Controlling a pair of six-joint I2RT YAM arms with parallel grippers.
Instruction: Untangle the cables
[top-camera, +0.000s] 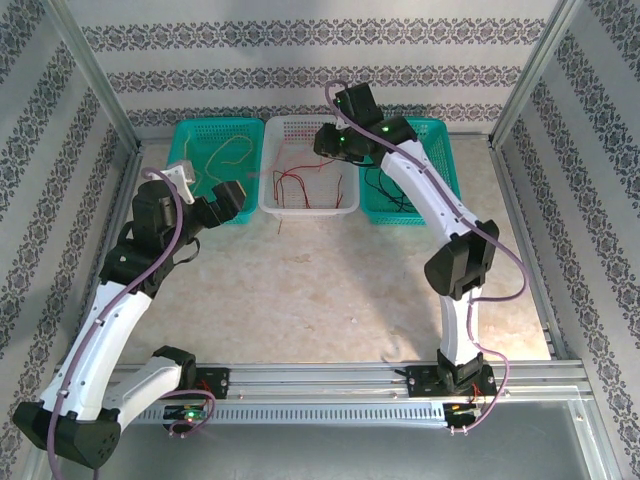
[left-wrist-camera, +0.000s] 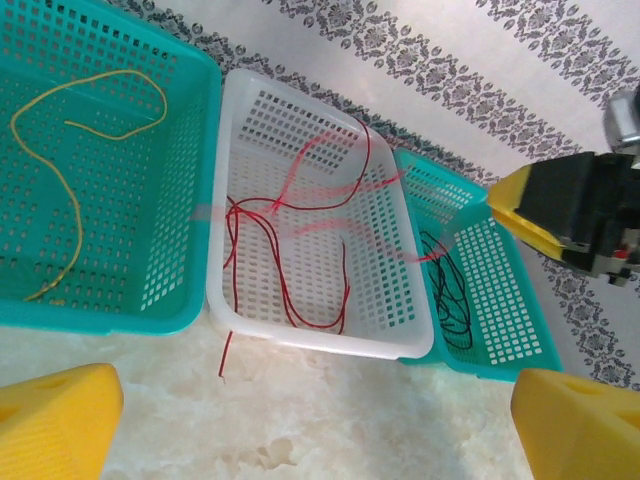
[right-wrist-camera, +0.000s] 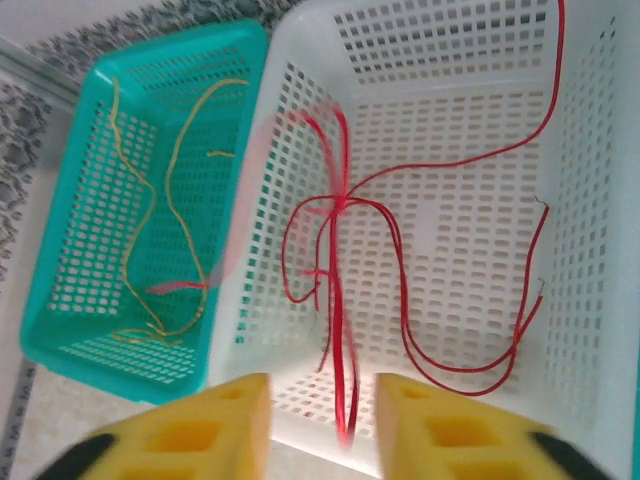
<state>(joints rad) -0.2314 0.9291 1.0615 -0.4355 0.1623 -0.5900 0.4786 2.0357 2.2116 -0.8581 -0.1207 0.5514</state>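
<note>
Yellow-padded and parted, our right gripper (right-wrist-camera: 322, 400) hangs over the white basket (right-wrist-camera: 450, 45), gripping nothing — the red cables (right-wrist-camera: 340, 210) lie just ahead, one blurred strand running lengthwise through its gap toward their knot mid-basket — while our left gripper (left-wrist-camera: 320, 400), spread wide, sits farther off.

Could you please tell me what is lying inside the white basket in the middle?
Inside the white basket lie red cables, looped loosely, with one end hanging over the near rim onto the table. From above, the right gripper covers the basket's far right corner.
</note>
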